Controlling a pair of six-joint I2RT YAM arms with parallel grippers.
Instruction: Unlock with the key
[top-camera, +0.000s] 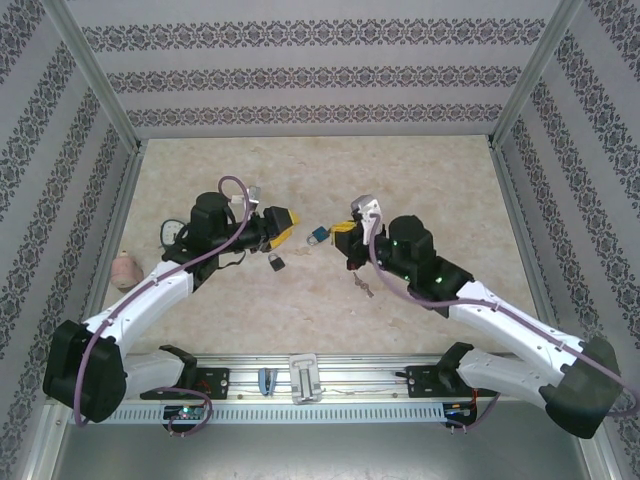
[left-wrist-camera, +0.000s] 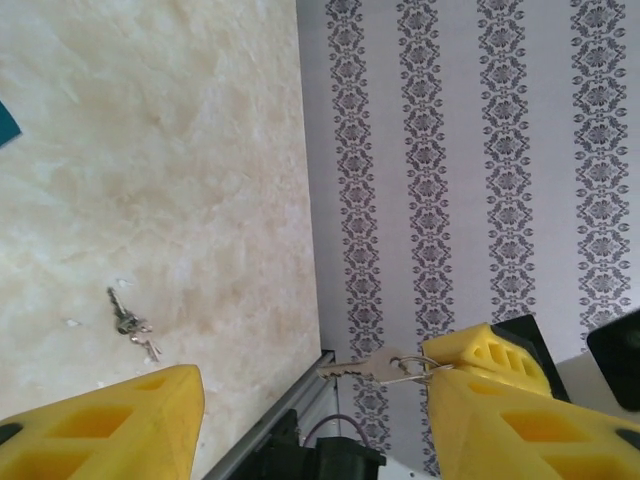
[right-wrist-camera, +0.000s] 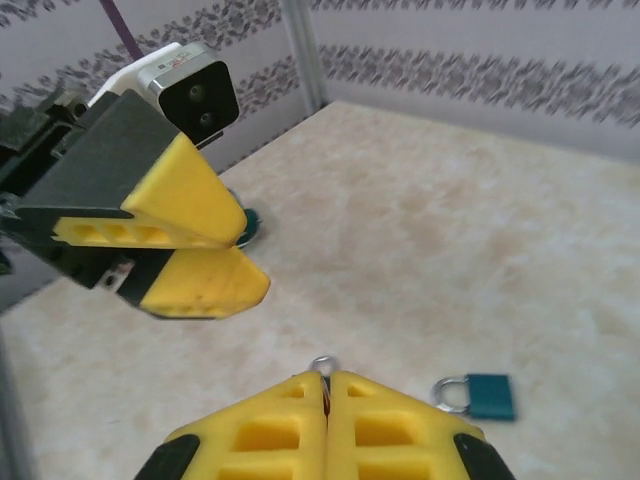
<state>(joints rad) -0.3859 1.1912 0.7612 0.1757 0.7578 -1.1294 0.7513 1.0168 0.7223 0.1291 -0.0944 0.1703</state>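
Near the teal padlock (right-wrist-camera: 478, 395), the right gripper (right-wrist-camera: 325, 380) pinches a key ring (right-wrist-camera: 321, 363); the ring's lower part, and probably a key, sit hidden behind the fingertips.

Wide open across the far half of the table (top-camera: 320, 170), right up to the back wall (top-camera: 320, 80). Hemmed in on both flanks by the side walls. Tight at the centre between left gripper (top-camera: 284, 224) and right gripper (top-camera: 344, 233), and blocked there by the teal padlock (top-camera: 318, 236). Obstructed a little nearer by the dark padlock (top-camera: 277, 262) and, beside the right arm, by loose keys (top-camera: 364, 287). Partly taken up between the spread left fingers (left-wrist-camera: 100, 420) by a key (left-wrist-camera: 365, 368) held out from the closed right gripper. Free towards the left wall apart from a small pink object (top-camera: 122, 268) and a round white dial. Barred along the near edge by the rail (top-camera: 360, 388).
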